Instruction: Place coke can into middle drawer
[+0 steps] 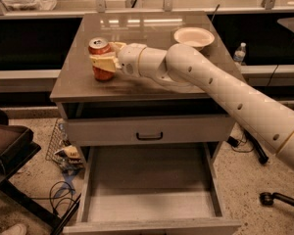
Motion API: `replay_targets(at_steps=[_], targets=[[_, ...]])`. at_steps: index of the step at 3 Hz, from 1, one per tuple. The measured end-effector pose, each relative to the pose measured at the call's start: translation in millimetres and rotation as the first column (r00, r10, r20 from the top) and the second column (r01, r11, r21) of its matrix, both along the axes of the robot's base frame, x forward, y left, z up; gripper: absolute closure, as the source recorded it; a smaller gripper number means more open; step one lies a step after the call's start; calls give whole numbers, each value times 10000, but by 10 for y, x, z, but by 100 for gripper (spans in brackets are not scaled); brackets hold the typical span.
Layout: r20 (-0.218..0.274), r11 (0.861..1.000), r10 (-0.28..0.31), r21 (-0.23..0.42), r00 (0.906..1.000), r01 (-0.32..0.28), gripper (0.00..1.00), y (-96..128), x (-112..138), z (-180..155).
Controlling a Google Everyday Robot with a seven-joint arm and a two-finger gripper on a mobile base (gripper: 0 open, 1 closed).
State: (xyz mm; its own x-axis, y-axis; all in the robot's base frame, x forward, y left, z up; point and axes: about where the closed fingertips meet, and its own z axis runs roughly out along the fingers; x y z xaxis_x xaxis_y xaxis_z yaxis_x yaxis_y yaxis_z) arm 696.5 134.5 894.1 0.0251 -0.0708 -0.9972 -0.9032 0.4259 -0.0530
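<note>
The coke can (101, 68), red-orange with a silver top, stands upright on the cabinet top near its left front part. My gripper (107, 58) reaches in from the right and is shut on the can: one pale finger (102, 61) crosses its front and the other lies behind it. The can's base looks to rest on the cabinet top. The middle drawer (147, 190) is pulled out wide open below, its pale floor bare, directly under and in front of the cabinet top.
A white bowl (194, 35) sits at the back right of the cabinet top (152, 82). A closed grey drawer front with a black bar handle (149, 136) is above the open drawer. Cables and clutter (63, 155) lie on the floor at left, and a water bottle (240, 53) stands on the counter at right.
</note>
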Motion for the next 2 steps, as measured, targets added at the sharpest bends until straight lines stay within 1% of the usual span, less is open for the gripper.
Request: replay_targets(at_steps=[1,2], targets=[[298,9994,-293,-150,9991,298,100,-164,-201,199],[831,9966,-744,-280,9938,769,100,-369,-761,539]])
